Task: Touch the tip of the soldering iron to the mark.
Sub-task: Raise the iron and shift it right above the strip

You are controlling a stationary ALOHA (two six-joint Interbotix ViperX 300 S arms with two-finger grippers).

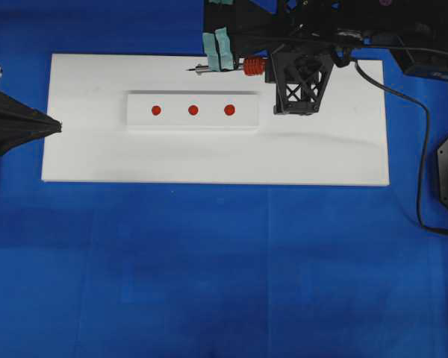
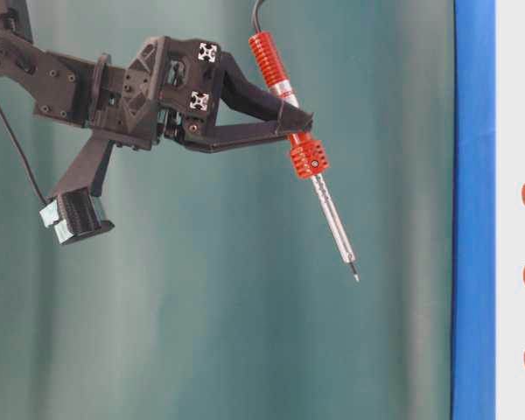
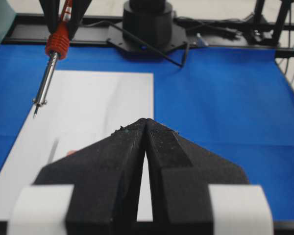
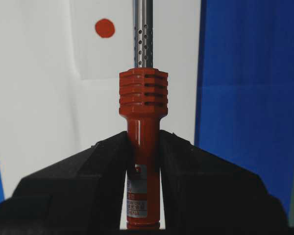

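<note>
My right gripper (image 4: 143, 142) is shut on the red-orange handle of the soldering iron (image 4: 143, 98), just behind its ribbed collar. In the overhead view the iron (image 1: 231, 68) lies along the far edge of the white board, with its tip (image 1: 189, 70) pointing left. The tip (image 2: 355, 276) hangs in the air, well off the board. Three red marks (image 1: 156, 110) (image 1: 193, 110) (image 1: 229, 110) sit in a row on a raised white strip (image 1: 193, 123); one mark (image 4: 105, 28) shows left of the shaft. My left gripper (image 1: 57, 127) rests shut and empty at the board's left edge.
The white board (image 1: 209, 160) lies on a blue mat (image 1: 209, 268). The iron's black cord (image 1: 422, 149) loops down the right side past the board. A black arm base (image 3: 148, 24) and cables stand at the far end in the left wrist view.
</note>
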